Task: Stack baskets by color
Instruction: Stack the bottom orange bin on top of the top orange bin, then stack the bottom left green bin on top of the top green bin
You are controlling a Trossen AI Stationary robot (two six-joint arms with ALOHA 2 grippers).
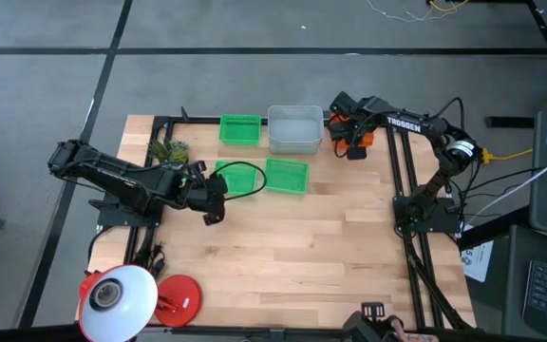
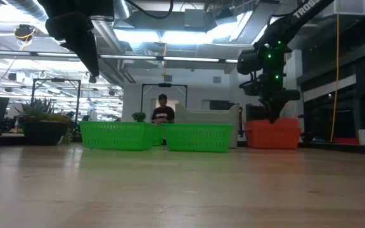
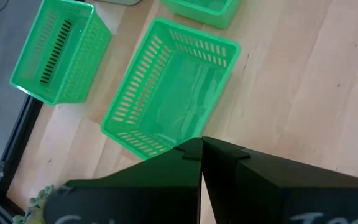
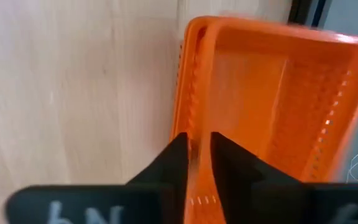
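Three green baskets stand on their bases on the wood: one at the far edge [image 1: 240, 128] and two side by side [image 1: 238, 179] [image 1: 286, 176]. Next to them is a grey-white basket [image 1: 295, 128]. An orange basket [image 4: 272, 93] rests on the table at the far right [image 2: 272, 134]. My right gripper [image 4: 199, 140] points down over it, its fingers slightly apart on either side of one wall's rim. My left gripper [image 3: 201, 144] is shut on nothing. It hangs well above the table [image 2: 84, 38], near the left green basket [image 3: 169, 87]. My right gripper comes from above with one finger [image 4: 178, 158] outside the orange basket and the other [image 4: 225, 158] inside. The top rim of that side wall [image 4: 194, 124] runs between them. I cannot tell whether the fingers touch the wall. The basket sits level on the table.
A red round lamp base [image 1: 179, 296] and a white lamp shade [image 1: 117, 294] stand at the near left corner. A small plant [image 1: 167, 150] sits at the far left. Black frame rails [image 1: 402, 180] border the table. Bare wood fills the middle and near side.
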